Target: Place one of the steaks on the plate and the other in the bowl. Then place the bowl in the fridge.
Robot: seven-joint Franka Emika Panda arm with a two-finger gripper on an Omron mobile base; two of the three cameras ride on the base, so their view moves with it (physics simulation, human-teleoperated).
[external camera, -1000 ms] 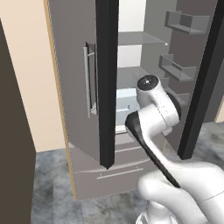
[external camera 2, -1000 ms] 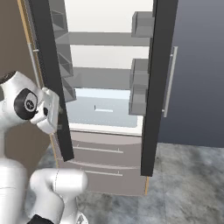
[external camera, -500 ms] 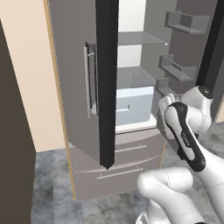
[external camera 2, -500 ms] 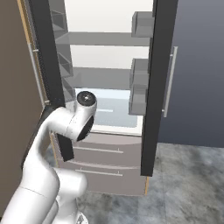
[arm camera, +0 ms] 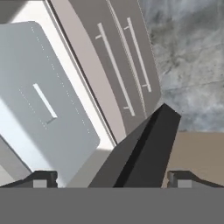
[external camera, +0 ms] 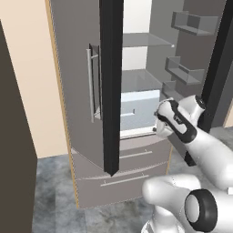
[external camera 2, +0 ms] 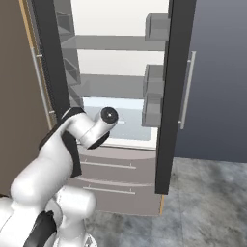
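The fridge stands with both upper doors swung open, grey see-through shelves and a pale crisper drawer showing inside. My arm's wrist hovers just in front of the opening, at the height of the crisper. In the hand view my gripper is open with nothing held; beyond it lie the crisper, the fridge's lower drawer fronts and a dark door edge. The steaks, the plate and the bowl are out of view.
The left door's dark edge juts out close to my arm, and the right door with its bins stands open on the other side. A brown cabinet flanks the left. Grey stone floor lies below.
My arm has swung to the right, from beside the left door to the middle of the fridge opening. The jaws stayed open and the fridge doors have not moved.
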